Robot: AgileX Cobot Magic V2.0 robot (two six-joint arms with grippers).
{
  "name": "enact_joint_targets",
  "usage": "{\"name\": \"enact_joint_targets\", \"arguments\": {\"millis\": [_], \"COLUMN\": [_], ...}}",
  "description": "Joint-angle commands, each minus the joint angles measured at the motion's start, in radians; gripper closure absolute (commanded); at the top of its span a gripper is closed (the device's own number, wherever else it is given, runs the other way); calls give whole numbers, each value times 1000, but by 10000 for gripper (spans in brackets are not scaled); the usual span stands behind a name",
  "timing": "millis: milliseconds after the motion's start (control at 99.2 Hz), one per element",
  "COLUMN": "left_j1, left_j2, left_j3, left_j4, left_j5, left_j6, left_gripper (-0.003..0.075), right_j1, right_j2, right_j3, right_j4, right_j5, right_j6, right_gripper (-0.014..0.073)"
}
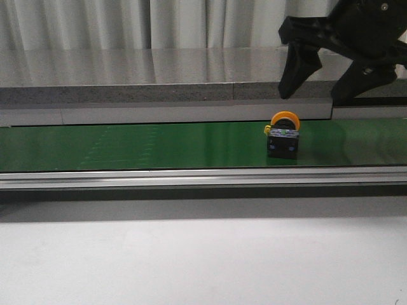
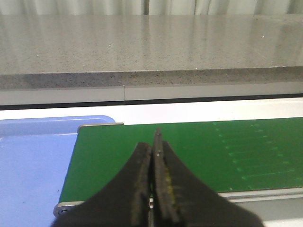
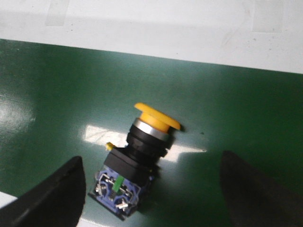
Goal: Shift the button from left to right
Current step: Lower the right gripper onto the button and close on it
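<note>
The button [image 1: 283, 136] lies on its side on the green belt [image 1: 127, 146], right of the middle; its yellow-orange cap points away from the front camera and its black body faces it. My right gripper [image 1: 313, 94] hangs open just above and slightly right of it, touching nothing. In the right wrist view the button [image 3: 137, 161] lies between the two spread fingers [image 3: 52, 198], closer to one of them, with its blue contact end showing. My left gripper [image 2: 155, 142] is shut with nothing in it, over the left end of the belt [image 2: 199, 151]. The left arm is outside the front view.
A light blue tray [image 2: 33, 161] sits just off the belt's left end. An aluminium rail [image 1: 203, 176] runs along the belt's near side. A grey stone-like ledge [image 1: 159, 92] stands behind the belt, and a white table surface [image 1: 191, 260] lies in front.
</note>
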Motion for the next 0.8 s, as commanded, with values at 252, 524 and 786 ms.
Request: {"name": "enact_joint_targets", "arguments": {"millis": [252, 524, 786], "left_j1": [-10, -10, -10], "left_j2": [3, 3, 3], "left_j3": [-30, -30, -30], "left_j4": [-8, -8, -8], "left_j5": [-83, -83, -83], "left_j6": [1, 1, 1], "left_gripper": [741, 741, 741], "right_j1": [21, 21, 21], "right_j2": [28, 90, 102], "right_j3": [-42, -42, -44], "right_j4": [-97, -117, -118], "right_j5": [-90, -65, -30], "right_j6": [-13, -13, -13], "right_gripper": [13, 13, 288]}}
